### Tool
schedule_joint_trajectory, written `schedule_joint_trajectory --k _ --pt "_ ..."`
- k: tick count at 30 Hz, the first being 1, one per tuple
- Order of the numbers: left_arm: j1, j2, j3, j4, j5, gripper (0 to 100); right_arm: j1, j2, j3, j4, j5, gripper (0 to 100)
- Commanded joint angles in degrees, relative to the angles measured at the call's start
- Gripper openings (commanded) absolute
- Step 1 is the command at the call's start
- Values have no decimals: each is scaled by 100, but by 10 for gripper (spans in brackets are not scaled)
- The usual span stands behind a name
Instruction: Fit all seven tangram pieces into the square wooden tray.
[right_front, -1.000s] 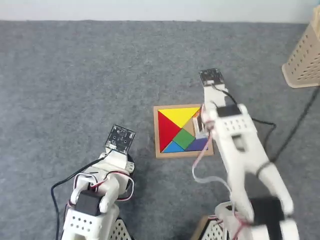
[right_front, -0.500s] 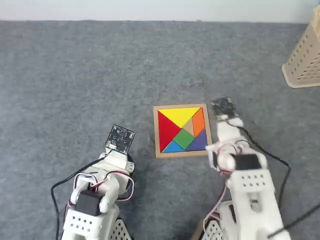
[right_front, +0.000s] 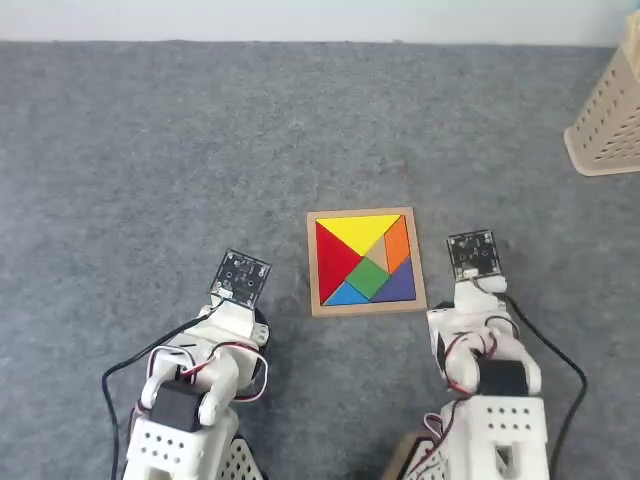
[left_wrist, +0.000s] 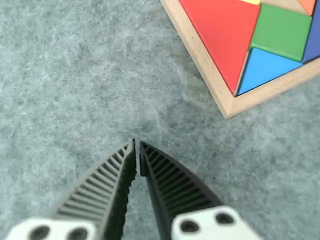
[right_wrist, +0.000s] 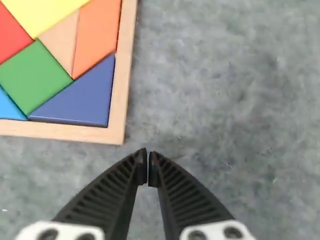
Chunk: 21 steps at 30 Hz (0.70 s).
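We see the square wooden tray (right_front: 365, 309) lying flat on the grey cloth (right_front: 200, 150), roughly midway between the two arms and a little ahead of them. Inside it we count seven pieces packed edge to edge: a yellow triangle (right_front: 357, 232) along the far side, a red triangle (right_front: 332, 265) along the side nearer the left arm (right_front: 200, 375), a green square (right_front: 368, 279) in the middle, a light blue triangle (right_front: 347, 294) at the near edge, a dark blue triangle (right_front: 399, 285) in the near corner toward the right arm (right_front: 490, 370), an orange slanted piece (right_front: 397, 243) above it, and a small pale wood-coloured triangle (right_front: 376, 258) between orange and green. The left gripper (left_wrist: 136, 146) has its ribbed fingers pressed together on nothing, its tips over bare cloth near the tray corner that holds the light blue triangle. The right gripper (right_wrist: 148, 152) is likewise closed and empty, its tips just off the corner by the dark blue triangle. A beige holed container (right_front: 608, 110) stands at the far right edge, well apart from the tray.
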Motion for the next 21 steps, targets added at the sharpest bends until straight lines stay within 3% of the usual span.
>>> schedule_joint_trajectory --k 1,7,13,21 --pt "9 -114 -110 35 35 12 66 -602 167 -92 97 9" --pt "9 -114 -110 35 35 12 75 -1552 756 -48 97 9" --pt "9 -114 -110 35 35 12 66 -2343 738 831 97 9" --pt "9 -114 -110 35 35 12 57 -2369 738 884 97 9"
